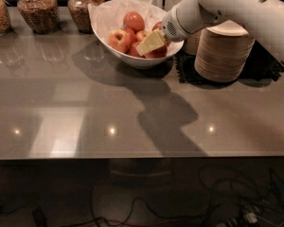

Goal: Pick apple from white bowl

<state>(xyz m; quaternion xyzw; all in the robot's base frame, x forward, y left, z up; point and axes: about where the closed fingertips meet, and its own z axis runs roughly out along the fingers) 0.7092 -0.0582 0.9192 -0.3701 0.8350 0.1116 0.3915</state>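
The white bowl [109, 34] stands at the back of the grey table, lined with crinkled white paper. It holds several red apples: one on top [134, 20], one at the left [119, 39], and others partly hidden. My gripper [151, 42] reaches in from the right on the white arm [236, 6]. Its cream tip sits over the apples in the bowl's right half, against a red apple [156, 52] at the near rim. That tip hides part of the apples.
A tall stack of cream disposable bowls [225, 53] stands on a black mat [267, 65] right of the bowl, under the arm. Three glass jars [37, 11] of dry food line the back left. The table's front edge [142, 155] runs across the lower middle.
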